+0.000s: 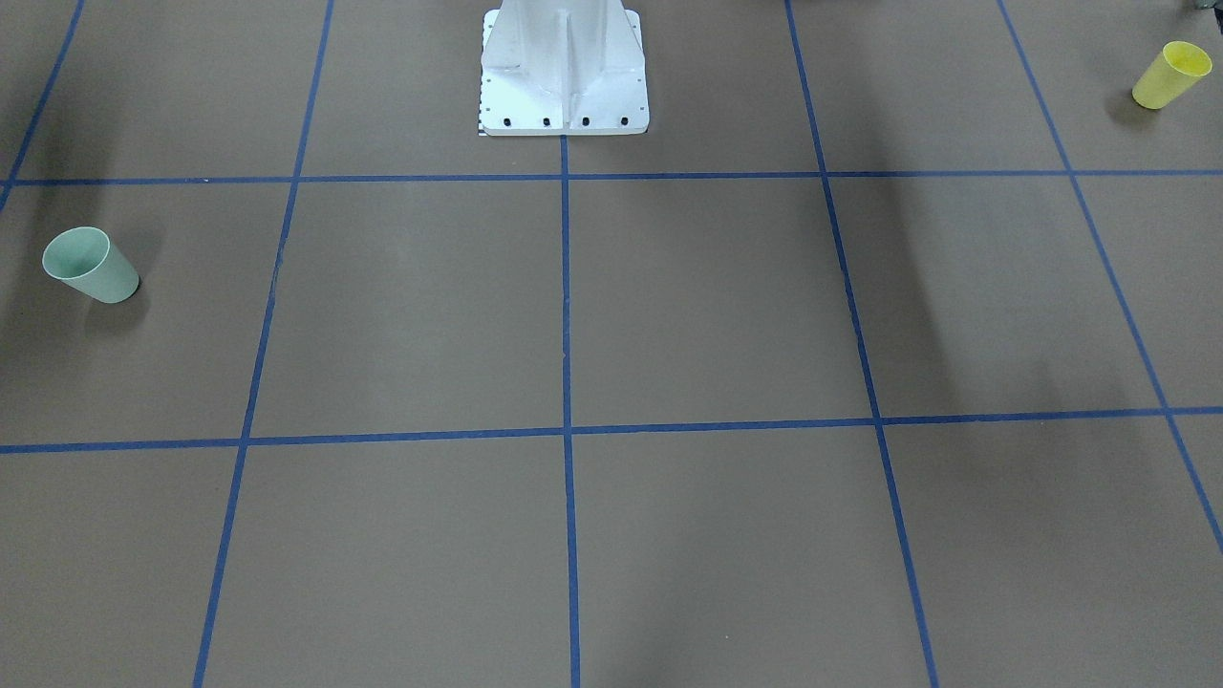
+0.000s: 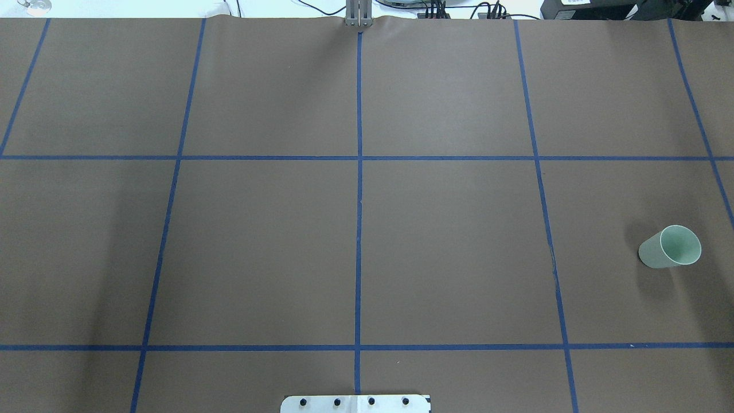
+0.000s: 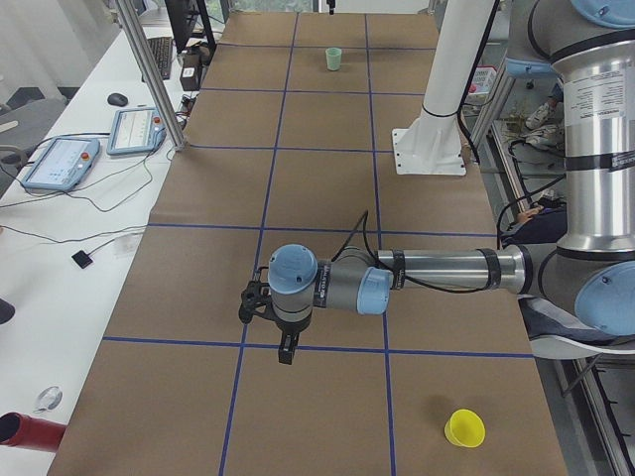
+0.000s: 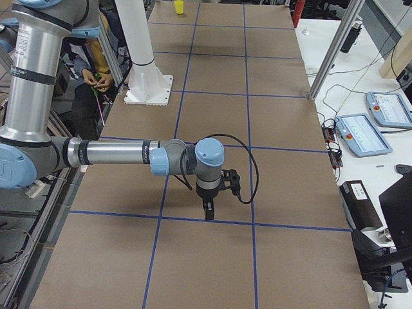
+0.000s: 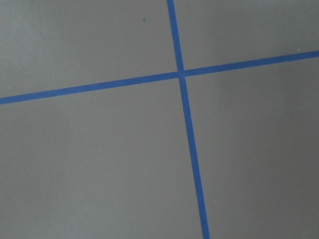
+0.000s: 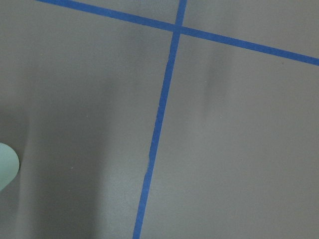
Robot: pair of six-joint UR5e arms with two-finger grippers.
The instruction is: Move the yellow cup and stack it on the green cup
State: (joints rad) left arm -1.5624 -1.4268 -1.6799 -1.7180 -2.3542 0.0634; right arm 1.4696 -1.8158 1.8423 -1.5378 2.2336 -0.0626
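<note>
Hanging low over the brown bench (image 2: 258, 241), the left gripper (image 3: 285, 353) sits centre-frame in the left side view. It points straight down, just beside a crossing of the blue tape lines (image 2: 358, 229). It touches neither cup, and from this angle I cannot tell whether its fingers are apart or together.

It's the same story in the right side view. The right gripper (image 4: 208, 211) points down at mid-frame, clear of both cups, and its fingers' gap cannot be judged.

Over to the yellow cup (image 1: 1170, 75): it stands upright, mouth up, in the upper right corner of the front view and at the lower right of the left side view. The green cup (image 1: 91, 265) stands upright at the left edge of the front view, and a sliver of it shows at the left edge of the right wrist view. The two cups are well apart, at opposite ends of the bench.

As for writing, the teach pendant screens (image 3: 60, 164) beside the bench are too small to read.
</note>
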